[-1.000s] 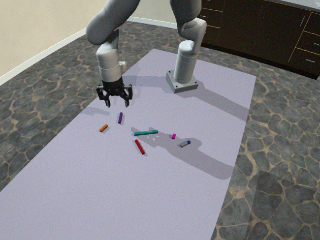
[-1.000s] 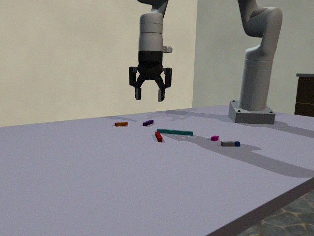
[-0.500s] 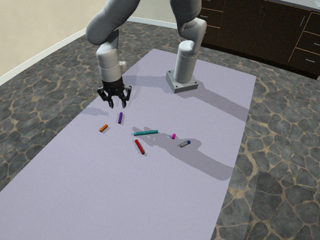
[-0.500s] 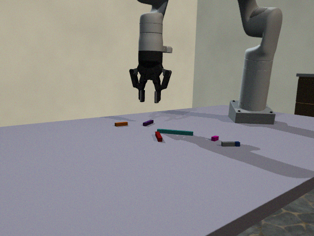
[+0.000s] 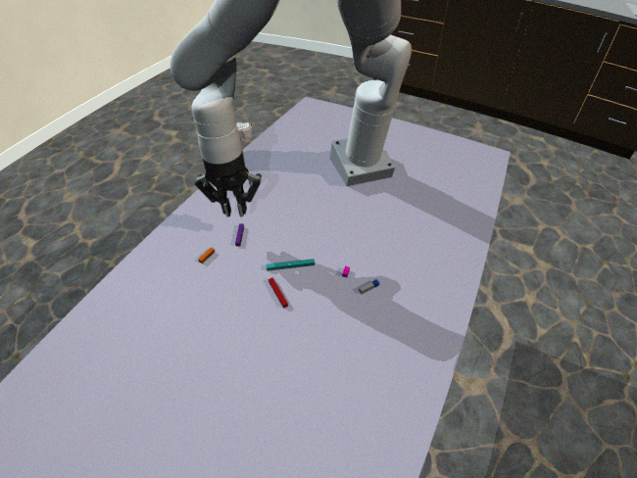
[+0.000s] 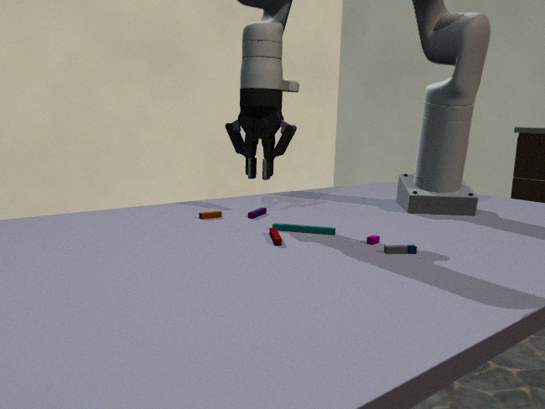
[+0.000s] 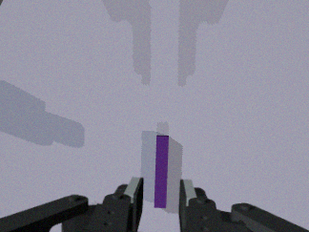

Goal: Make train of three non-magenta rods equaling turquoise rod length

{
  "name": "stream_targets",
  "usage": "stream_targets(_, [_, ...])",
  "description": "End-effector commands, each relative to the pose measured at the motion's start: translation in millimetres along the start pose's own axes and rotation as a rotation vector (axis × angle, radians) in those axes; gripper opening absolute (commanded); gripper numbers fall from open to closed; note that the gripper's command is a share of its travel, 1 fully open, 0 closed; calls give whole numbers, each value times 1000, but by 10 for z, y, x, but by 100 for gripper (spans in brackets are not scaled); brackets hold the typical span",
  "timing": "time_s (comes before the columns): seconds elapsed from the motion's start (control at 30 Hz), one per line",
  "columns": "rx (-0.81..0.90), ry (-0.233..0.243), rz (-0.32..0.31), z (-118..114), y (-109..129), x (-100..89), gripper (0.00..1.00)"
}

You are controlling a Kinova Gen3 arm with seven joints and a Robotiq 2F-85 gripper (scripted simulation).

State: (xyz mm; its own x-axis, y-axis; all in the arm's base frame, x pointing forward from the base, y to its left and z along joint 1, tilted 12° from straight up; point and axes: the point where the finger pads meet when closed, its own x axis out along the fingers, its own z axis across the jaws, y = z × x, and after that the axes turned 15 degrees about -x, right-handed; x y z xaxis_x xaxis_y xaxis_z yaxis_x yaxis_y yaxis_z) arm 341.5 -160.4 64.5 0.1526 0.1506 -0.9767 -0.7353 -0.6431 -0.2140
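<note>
My gripper hangs well above the table, straight over the purple rod. Its fingers stand narrowly apart with nothing between them. In the wrist view the purple rod lies flat on the table, showing in the gap between the fingertips far below them. The turquoise rod lies in the middle of the table. The grey rod and the blue rod lie end to end at the right, touching. The orange rod lies left of the purple one. The red rod lies in front of the turquoise rod.
A magenta rod lies between the turquoise rod and the grey-blue pair. The robot's base stands at the back of the table. Dark cabinets stand behind at the right.
</note>
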Motion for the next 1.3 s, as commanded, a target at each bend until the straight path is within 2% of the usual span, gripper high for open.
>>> stream_targets(0.0, [0,0,0,-3,2,6,24])
stream_targets(0.37, [-1,-1,-1,-5,1,78,24])
stream_targets(1.27, [-1,-1,-1,-15,-6,429,24])
